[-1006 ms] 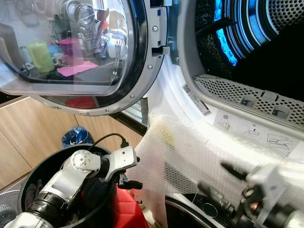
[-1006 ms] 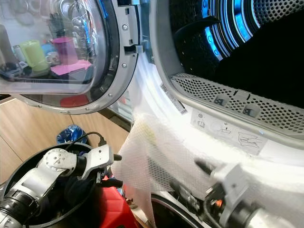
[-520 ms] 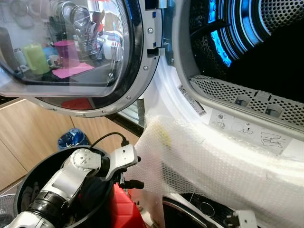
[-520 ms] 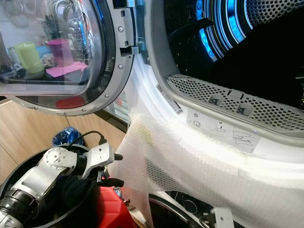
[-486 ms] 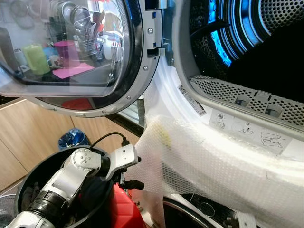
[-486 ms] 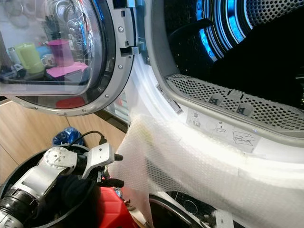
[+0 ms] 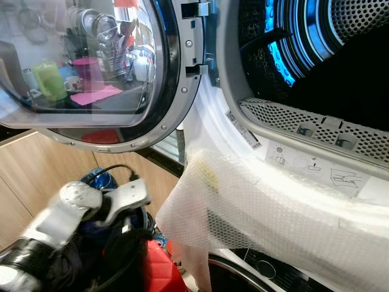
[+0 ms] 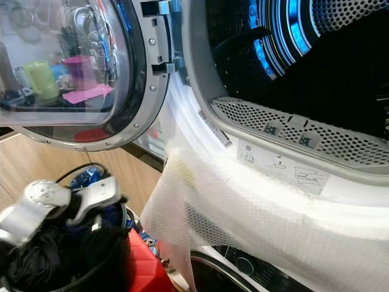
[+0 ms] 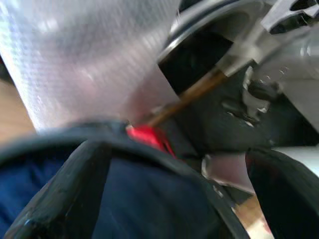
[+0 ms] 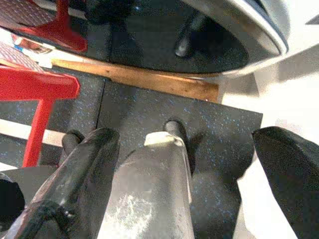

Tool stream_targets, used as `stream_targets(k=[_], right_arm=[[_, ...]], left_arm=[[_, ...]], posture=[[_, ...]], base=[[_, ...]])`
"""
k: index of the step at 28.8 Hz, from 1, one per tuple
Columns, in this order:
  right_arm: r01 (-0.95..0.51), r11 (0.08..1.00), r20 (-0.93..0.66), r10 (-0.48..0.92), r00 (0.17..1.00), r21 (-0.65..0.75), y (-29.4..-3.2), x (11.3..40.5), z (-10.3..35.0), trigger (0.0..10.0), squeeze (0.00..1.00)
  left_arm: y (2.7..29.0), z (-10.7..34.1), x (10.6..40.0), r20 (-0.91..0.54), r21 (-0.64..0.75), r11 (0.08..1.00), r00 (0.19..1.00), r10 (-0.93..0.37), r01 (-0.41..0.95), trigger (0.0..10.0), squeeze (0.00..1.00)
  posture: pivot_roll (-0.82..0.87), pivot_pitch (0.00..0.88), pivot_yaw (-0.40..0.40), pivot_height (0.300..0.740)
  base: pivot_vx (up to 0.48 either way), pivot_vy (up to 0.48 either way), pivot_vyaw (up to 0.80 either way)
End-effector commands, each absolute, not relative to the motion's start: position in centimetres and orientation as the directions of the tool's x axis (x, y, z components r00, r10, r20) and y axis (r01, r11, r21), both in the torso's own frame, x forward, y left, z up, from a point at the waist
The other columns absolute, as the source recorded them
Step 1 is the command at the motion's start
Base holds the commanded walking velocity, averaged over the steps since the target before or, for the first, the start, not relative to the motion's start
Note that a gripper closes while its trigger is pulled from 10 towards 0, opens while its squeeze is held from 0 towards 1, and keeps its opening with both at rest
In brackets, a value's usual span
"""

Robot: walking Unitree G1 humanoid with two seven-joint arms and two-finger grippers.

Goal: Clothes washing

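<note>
The left gripper (image 7: 130,228) has moved sideways over the dark clothes (image 8: 48,258). The right arm has dropped out of the head views.

Open door (image 7: 91,67) left of drum opening (image 7: 328,55). Bubble wrap (image 7: 261,213) draped over the machine's front below the opening. Basket (image 8: 73,267) lower left, clothes (image 8: 36,261) in it, left tool (image 7: 130,228) over it.

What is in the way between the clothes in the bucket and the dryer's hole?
The bubble wrap hangs over the machine's front below the open drum. The clothes must be lifted over it; the door is swung aside.
</note>
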State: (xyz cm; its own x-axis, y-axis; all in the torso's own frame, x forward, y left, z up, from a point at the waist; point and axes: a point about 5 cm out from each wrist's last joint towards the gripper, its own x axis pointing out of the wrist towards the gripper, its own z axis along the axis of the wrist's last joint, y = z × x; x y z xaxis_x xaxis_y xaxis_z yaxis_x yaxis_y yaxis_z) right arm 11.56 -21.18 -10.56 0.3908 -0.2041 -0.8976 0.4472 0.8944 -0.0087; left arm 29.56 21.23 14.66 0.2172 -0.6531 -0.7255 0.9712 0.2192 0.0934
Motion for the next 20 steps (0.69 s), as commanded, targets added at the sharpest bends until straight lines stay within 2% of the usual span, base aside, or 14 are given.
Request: stream_targets(k=[1,3,6,10,11,14,18,20], right_arm=[[0.456,0.890,-0.899,-0.210,0.383,-0.013,-20.9,11.2,-10.7,10.0,0.00],[0.482,0.876,-0.900,-0.223,0.374,-0.016,-21.1,10.8,-10.8,10.0,0.00],[0.484,0.875,-0.902,-0.222,0.371,-0.016,-21.1,10.6,-10.9,10.0,0.00],[0.485,0.874,-0.901,-0.225,0.372,-0.018,-21.1,10.6,-10.9,10.0,0.00],[0.493,0.870,-0.898,-0.234,0.372,-0.022,-21.2,10.7,-10.9,10.0,0.00],[0.495,0.868,-0.895,-0.238,0.376,-0.023,-21.2,10.9,-10.8,10.0,0.00],[0.504,0.863,-0.891,-0.246,0.382,-0.022,-21.4,11.1,-10.7,10.0,0.00],[0.504,0.863,-0.890,-0.246,0.384,-0.022,-21.4,11.1,-10.7,10.0,0.00]], left_arm=[[21.9,15.5,29.6,-0.745,0.105,0.212,0.218,-0.631,0.972,10.0,1.00],[23.2,15.3,29.5,-0.793,0.101,0.212,0.207,-0.573,0.972,10.0,1.00],[23.6,15.4,29.7,-0.813,0.149,0.218,0.245,-0.528,0.964,10.0,1.00],[23.6,15.5,29.5,-0.815,0.140,0.221,0.239,-0.528,0.965,10.0,1.00],[22.6,14.9,30.0,-0.805,0.175,0.206,0.261,-0.532,0.963,10.0,1.00],[21.7,14.5,30.3,-0.791,0.194,0.205,0.276,-0.546,0.959,10.0,1.00],[21.6,14.1,30.6,-0.788,0.232,0.207,0.309,-0.532,0.950,10.0,1.00],[21.8,14.2,31.1,-0.786,0.277,0.224,0.355,-0.506,0.934,10.0,1.00]], posture=[[0.13,0.000,0.089,0.740],[0.13,0.000,0.090,0.740],[0.13,0.000,0.090,0.740],[0.13,0.000,0.090,0.740],[0.12,0.000,0.092,0.740],[0.12,0.000,0.089,0.740],[0.12,0.000,0.087,0.740],[0.12,0.000,0.087,0.740]], base=[[0.000,0.000,0.00],[0.000,0.000,0.00],[0.000,0.000,0.00],[0.000,0.000,0.00],[0.000,0.000,0.00],[0.000,0.000,0.00],[0.000,0.000,0.00],[0.000,0.000,0.00]])
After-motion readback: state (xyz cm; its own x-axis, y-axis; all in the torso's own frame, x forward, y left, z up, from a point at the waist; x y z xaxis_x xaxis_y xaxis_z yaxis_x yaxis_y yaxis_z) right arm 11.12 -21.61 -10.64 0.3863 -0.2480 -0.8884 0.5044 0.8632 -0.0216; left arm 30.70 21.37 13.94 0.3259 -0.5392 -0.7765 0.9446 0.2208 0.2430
